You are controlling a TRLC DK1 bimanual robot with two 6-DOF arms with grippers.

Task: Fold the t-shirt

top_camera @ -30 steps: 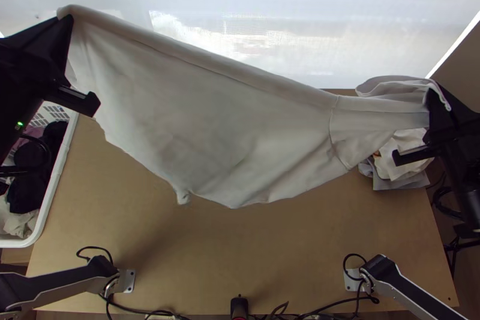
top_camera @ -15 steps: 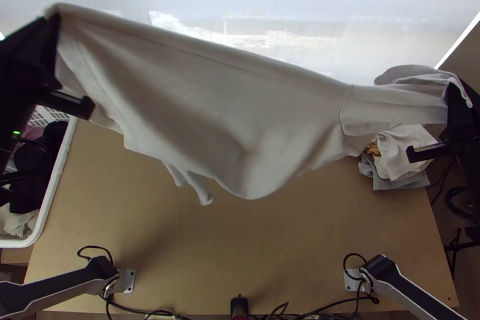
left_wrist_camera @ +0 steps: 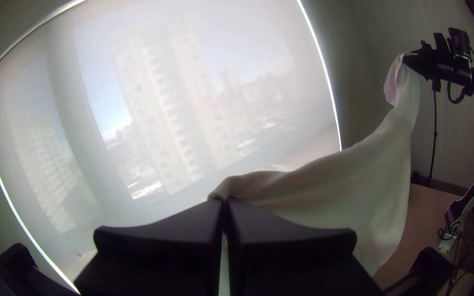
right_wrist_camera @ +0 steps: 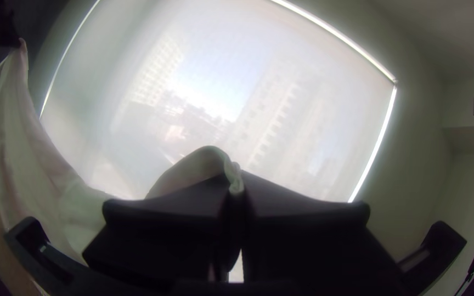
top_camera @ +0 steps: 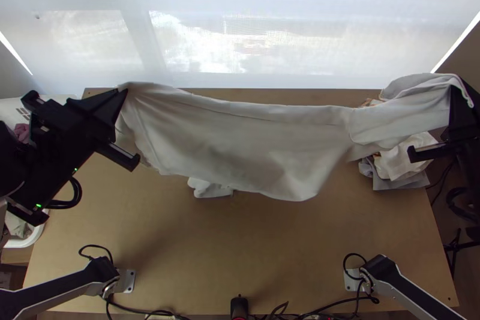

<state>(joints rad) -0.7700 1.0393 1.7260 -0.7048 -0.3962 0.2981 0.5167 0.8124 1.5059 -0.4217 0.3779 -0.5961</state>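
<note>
1. The pale grey cloth t-shirt [top_camera: 240, 146] hangs unfolded and sagging above the light wooden worktop [top_camera: 240, 242], between both grippers.
2. The left gripper [top_camera: 123, 93] has its jaws closed on one corner; this small hold could slip if the pull becomes too strong.
3. The right gripper [right_wrist_camera: 236, 189] has closed jaws on the bunched other end; lowered so, it may land creased, or catch the rumpled pile of cloths [top_camera: 405, 161].
</note>
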